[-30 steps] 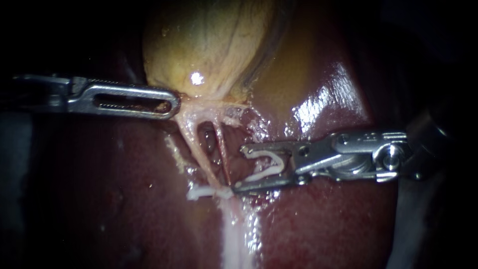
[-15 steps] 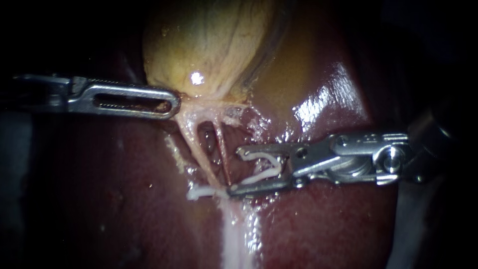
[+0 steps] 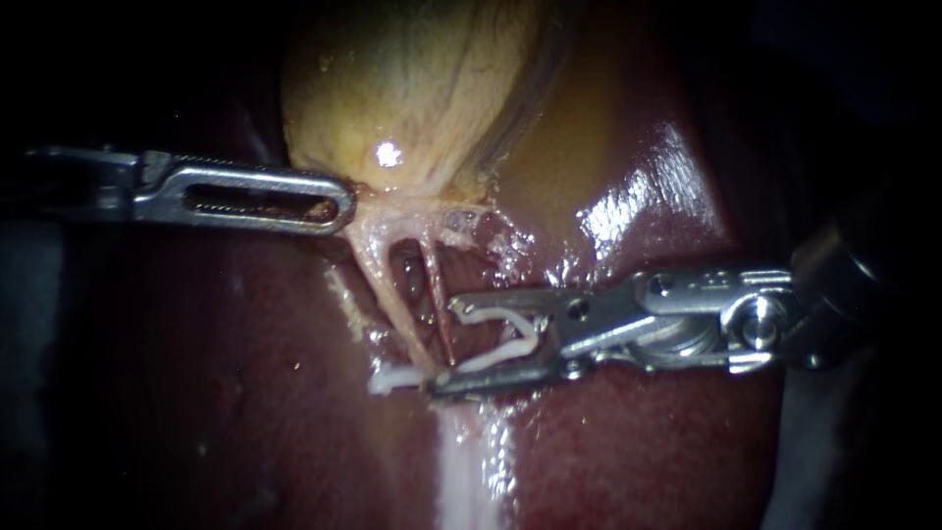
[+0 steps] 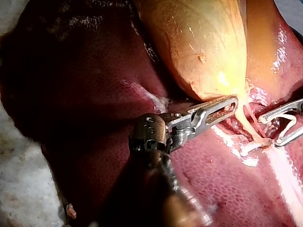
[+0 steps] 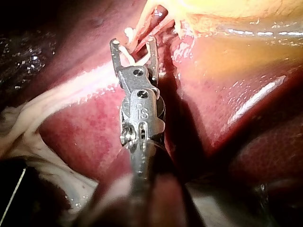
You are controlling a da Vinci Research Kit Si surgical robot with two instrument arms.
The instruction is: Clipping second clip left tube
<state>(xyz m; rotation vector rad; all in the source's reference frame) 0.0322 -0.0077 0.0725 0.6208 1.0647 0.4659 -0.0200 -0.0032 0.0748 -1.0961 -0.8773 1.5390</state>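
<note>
My left instrument (image 3: 339, 204) comes in level, its slotted jaws shut on the pale tissue at the neck of the yellow gallbladder (image 3: 412, 88). From that neck two tubes run down. The left tube (image 3: 392, 294) is pale, and a white clip (image 3: 391, 378) sits across its lower end. The right tube (image 3: 439, 294) is thin and reddish. My right instrument (image 3: 444, 345) holds a white clip (image 3: 500, 339) in wide-apart jaws, whose tips reach the right tube. The right wrist view shows those jaws (image 5: 133, 45) straddling tube tissue (image 5: 142, 26). The left wrist view shows the left jaws (image 4: 227, 105) on the neck.
Dark red liver (image 3: 638, 442) lies all around and under the tubes. A white band of tissue (image 3: 461, 461) runs down from the clipped spot. A wet, shiny patch of liver (image 3: 638, 196) lies above the right instrument.
My right instrument has slid left with its clip, and its jaw tips now reach the tubes just above the clip on the left tube. The left instrument has held still.
</note>
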